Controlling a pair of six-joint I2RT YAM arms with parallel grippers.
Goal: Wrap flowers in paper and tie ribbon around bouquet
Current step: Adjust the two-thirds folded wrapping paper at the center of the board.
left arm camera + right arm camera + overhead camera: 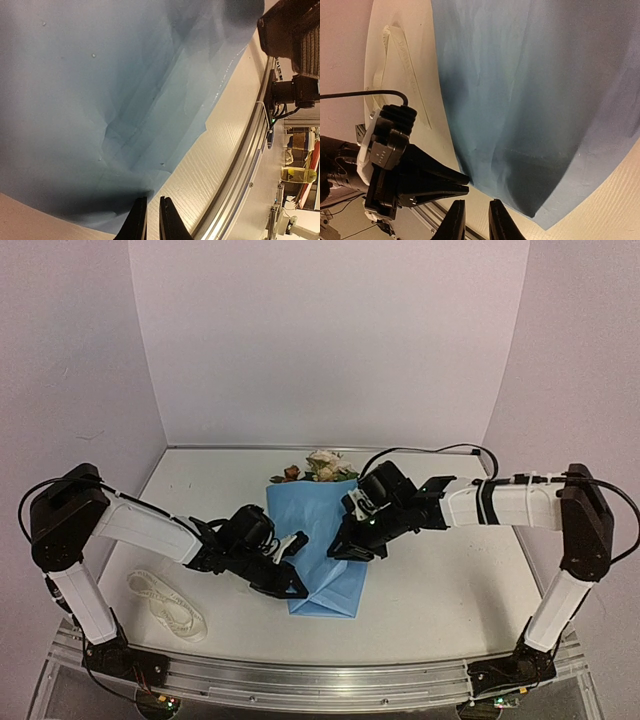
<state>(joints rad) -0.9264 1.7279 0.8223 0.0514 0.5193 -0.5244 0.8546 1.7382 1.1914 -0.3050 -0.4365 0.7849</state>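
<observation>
Top external: paper (325, 585) holds flowers (322, 465); seemingly folded cone-like; ribbon (165, 602) lies apart.

Soft, even light falls from above in the top view. The white table top (440, 570) looks bright. The plain back wall (330, 340) is pale with a bit of purple in it. Only faint grey shadows lie under the black and white robot arms (150, 528). The long silver metal rail (320, 675) looks bent, because the picture curves at its edges.

In the left wrist view the big light-blue paper sheet (100, 100) is bright at the top and has a dark shadow at the bottom. The rail has a thin shiny line, and things at the far right are fuzzy. In the right wrist view the paper looks dimmer and is darkest low down.
</observation>
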